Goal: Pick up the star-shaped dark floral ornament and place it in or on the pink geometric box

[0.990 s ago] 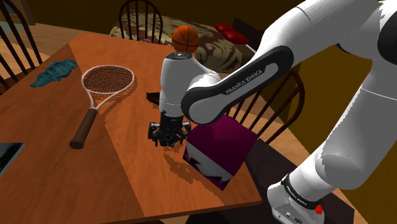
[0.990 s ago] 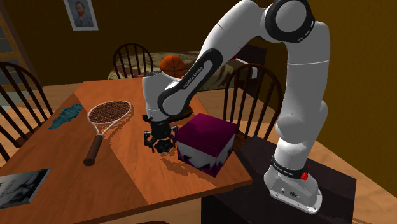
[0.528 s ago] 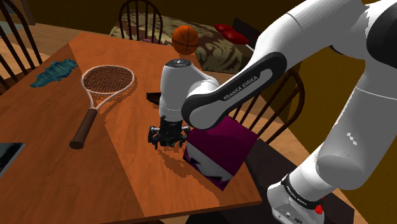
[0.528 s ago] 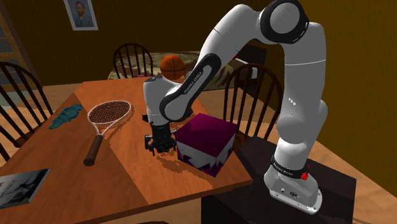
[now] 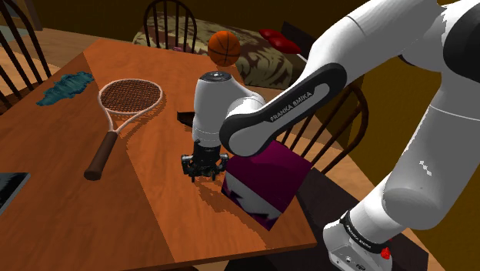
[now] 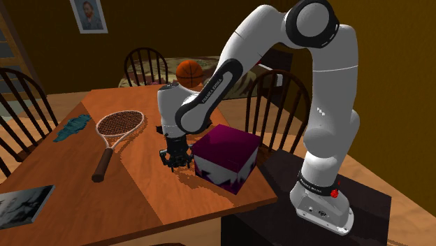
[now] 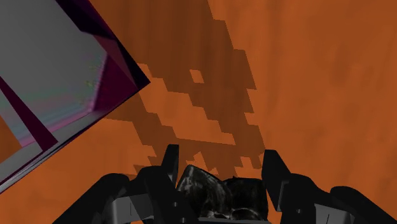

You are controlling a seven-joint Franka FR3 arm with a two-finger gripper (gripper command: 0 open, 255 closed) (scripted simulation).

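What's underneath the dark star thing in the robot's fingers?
Brown wooden table with a jagged shadow, beside the purple box. The ornament, clasped by the gripper, covers the spot straight below it.

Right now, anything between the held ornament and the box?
Nothing visible. The gripper clasps the ornament just beside the magenta box, with bare table between them; the box's top is bare.

- "FRANKA EMIKA" in white capitals runs along the dark forearm band (image 5: pixel 286 106), centre of the shoulder view.
- Forearm band (image 6: pixel 208 92), centre of the second exterior view: white lettering, too small to read.
- Base collar (image 5: pixel 358 235), lower right of the shoulder view: small white print, not legible.
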